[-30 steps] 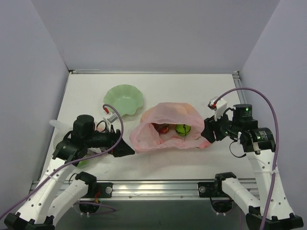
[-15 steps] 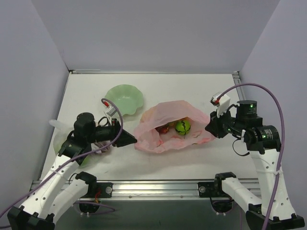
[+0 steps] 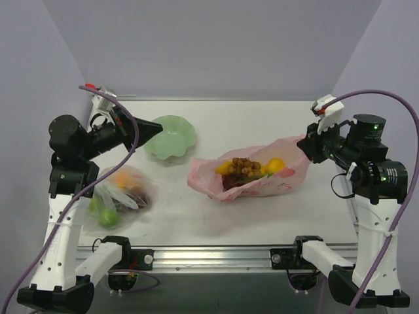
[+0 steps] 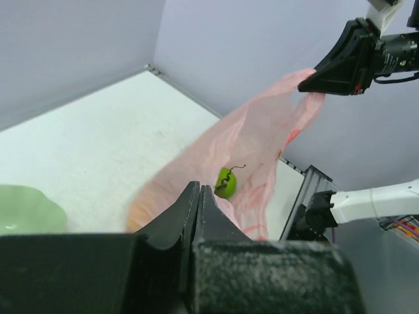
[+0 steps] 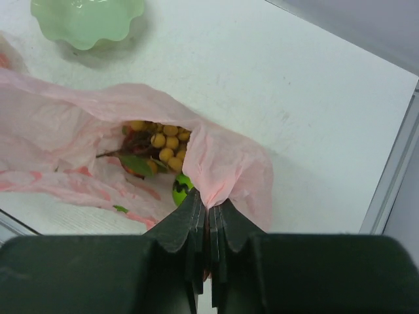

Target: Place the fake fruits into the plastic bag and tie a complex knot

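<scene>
Both arms rose apart; our right tool [image 5: 208, 209] pinches the plastic bag [image 3: 275, 186] on the table [image 3: 262, 124], fake fruits [image 3: 245, 167] inside, left tool [image 3: 159, 129] shut empty; knotting next needs its handles gathered.

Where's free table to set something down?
Bare: back right of the table, behind the pink bag; also the near strip in front of it. Crowded: left side, with the green bowl and clear fruit bag.
</scene>
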